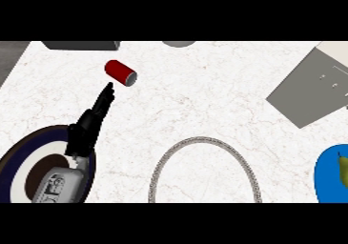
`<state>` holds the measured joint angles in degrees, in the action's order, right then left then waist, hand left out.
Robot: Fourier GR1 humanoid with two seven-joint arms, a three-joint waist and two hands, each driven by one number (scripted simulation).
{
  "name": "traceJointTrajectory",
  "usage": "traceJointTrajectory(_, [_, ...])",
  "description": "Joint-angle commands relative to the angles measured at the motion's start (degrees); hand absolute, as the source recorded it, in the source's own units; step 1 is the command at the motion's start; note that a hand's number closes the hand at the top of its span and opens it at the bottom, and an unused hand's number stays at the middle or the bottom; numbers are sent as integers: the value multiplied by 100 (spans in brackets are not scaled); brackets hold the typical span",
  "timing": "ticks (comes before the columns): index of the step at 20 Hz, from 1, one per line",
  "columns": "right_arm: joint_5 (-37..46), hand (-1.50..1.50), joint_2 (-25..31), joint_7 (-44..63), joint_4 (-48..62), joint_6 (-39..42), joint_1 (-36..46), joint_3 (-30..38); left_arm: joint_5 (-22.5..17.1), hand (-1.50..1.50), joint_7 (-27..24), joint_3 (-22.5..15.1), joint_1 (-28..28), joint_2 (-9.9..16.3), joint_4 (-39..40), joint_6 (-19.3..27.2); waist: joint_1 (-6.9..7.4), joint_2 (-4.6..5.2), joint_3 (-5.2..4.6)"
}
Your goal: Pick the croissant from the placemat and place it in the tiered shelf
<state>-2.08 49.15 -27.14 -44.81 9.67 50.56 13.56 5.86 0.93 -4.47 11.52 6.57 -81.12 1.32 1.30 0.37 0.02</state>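
- The left hand [92, 119] stretches away from the near-left corner over the white marble counter [204, 95], its black fingers [106, 94] held straight and close together, holding nothing.
- Their tips lie just near of a red can [120, 72] that rests on its side at the far left; whether they touch it cannot be told.
- The grey left forearm [60, 183] passes over a round plate [21, 152] with a dark blue rim and white inner ring, hiding much of it.
- A thin grey oval ring [204, 139] lies on the counter at the near middle, its near end cut off by the view's edge.
- A grey tiered shelf [306, 93] sits tilted at the far right, with a pale panel at its far corner.
- At the near-right edge is a blue placemat [328, 174], with a yellow-green piece of fruit [345, 172] on it, partly cut off.
- No croissant can be made out anywhere.
- The right hand does not show.
- A dark grey block [81, 45] and a grey round thing [179, 43] touch the far edge.
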Motion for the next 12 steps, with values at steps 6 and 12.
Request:
traceJointTrajectory(6, [1087,150,449,-206,1261,-1048,398,-231,-58,0,13,-24,-330,73,-438,-156,114,34,1])
traceJointTrajectory(12, [1253,-150,341,-445,2272,-1181,807,-108,188,0,143,-198,-163,-251,-300,125,69,27,6])
